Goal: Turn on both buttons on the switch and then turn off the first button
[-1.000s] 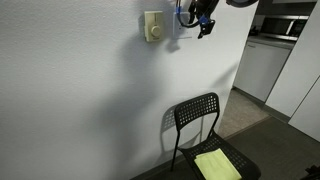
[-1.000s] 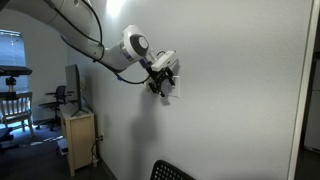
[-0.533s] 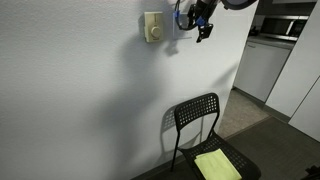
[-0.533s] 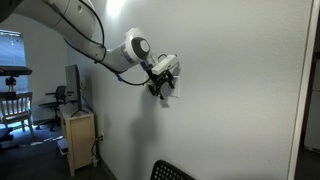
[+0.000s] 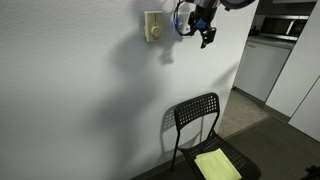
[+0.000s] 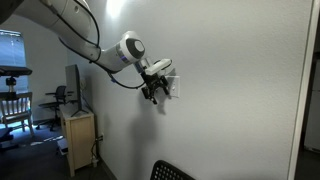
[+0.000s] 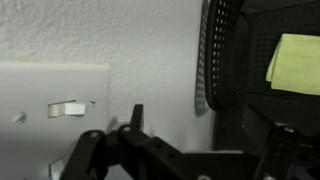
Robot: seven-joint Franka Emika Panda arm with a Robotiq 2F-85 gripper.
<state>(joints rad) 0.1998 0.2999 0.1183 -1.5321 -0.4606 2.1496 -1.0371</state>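
Note:
The switch [image 6: 172, 86] is a small white plate on the white wall. In the wrist view it shows at the left edge [image 7: 50, 95], with a small raised rocker edge on its face. I cannot tell the positions of both buttons. My gripper [image 6: 153, 92] hovers just off the wall beside the plate, not touching it. In an exterior view the gripper [image 5: 205, 30] hangs to the right of the cream box with a dial [image 5: 152, 27], and the arm hides the switch there. In the wrist view the fingertips [image 7: 210, 125] stand apart with nothing between them.
A black mesh chair [image 5: 195, 115] stands against the wall below, with a yellow cloth [image 5: 217, 165] on its seat; both show in the wrist view [image 7: 295, 60]. A small cabinet [image 6: 78, 135] stands by the wall. Kitchen counters [image 5: 270, 60] lie beyond.
The gripper has drawn back from the wall and dropped slightly, and the white switch plate now shows beside it.

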